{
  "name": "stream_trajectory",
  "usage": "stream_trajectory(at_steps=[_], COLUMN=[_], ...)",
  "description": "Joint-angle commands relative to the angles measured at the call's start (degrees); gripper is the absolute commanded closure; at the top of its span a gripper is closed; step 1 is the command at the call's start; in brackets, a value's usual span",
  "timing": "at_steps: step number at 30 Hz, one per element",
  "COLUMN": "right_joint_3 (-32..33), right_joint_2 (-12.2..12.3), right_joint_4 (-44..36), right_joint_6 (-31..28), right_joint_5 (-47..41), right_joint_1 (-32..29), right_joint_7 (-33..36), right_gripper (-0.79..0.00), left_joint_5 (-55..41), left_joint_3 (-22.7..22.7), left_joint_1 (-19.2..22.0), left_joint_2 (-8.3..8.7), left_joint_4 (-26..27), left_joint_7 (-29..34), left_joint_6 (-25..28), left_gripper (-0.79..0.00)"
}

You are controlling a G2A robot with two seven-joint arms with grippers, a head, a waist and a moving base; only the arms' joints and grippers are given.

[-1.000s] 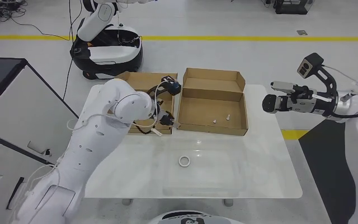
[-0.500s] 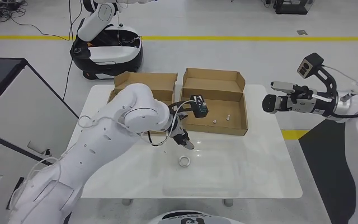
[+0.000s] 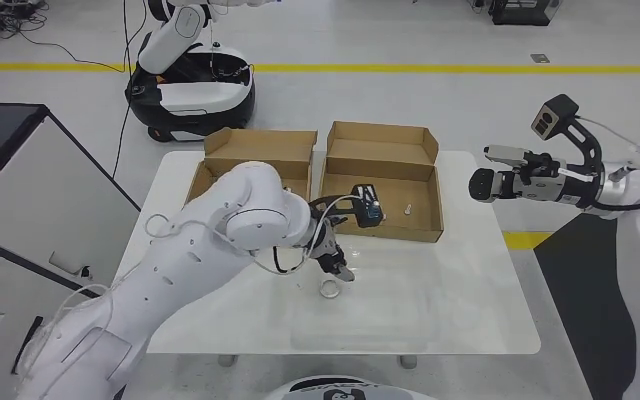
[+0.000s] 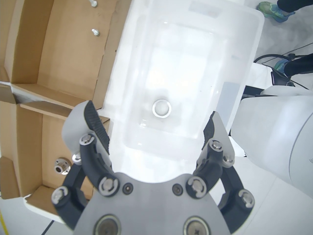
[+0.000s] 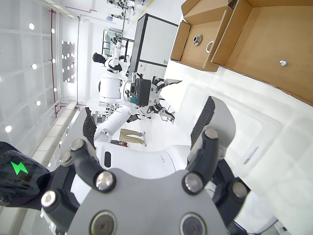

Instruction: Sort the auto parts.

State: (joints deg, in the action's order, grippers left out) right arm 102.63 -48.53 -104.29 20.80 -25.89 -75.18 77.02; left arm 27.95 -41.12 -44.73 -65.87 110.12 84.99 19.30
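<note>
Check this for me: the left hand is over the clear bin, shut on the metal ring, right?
Not quite. The left hand is over the clear bin, but it is open, not shut on the metal ring. The ring lies on the bin's floor below it, as the left wrist view shows.

The right gripper (image 5: 148,113) hung with its black-ribbed fingers spread wide and nothing between them; beyond it lay a clear plastic tray (image 5: 244,103) on the white table (image 5: 195,76). Farther off, the left gripper (image 5: 176,101) hovered near one end of the tray, fingers likewise apart. A smaller brown cardboard box (image 5: 181,42) held a round metal flanged hub (image 5: 197,39) and a white ring (image 5: 209,46), and just beside it a larger brown cardboard box (image 5: 256,37) held a small silver bolt (image 5: 283,62).
</note>
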Motion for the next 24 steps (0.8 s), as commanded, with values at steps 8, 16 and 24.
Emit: stream_trajectory(at_steps=[8,16,24], right_joint_3=[0.0,0.0,0.0], right_joint_2=[0.0,0.0,0.0], right_joint_4=[0.0,0.0,0.0], right_joint_6=[0.0,0.0,0.0], right_joint_5=[0.0,0.0,0.0], right_joint_1=[0.0,0.0,0.0], right_joint_7=[0.0,0.0,0.0], right_gripper=[-0.785,-0.785,-0.785], left_joint_5=[-3.7,-3.7,-0.7], left_joint_3=[7.9,9.5,15.0], left_joint_1=[4.1,5.2,4.1], left_joint_2=[1.81,2.05,1.25], left_joint_4=[2.4,2.4,1.3], left_joint_7=[1.2,1.8,0.3], left_joint_6=[-1.2,-1.8,-0.3], left_gripper=[-0.785,-0.785,-0.785])
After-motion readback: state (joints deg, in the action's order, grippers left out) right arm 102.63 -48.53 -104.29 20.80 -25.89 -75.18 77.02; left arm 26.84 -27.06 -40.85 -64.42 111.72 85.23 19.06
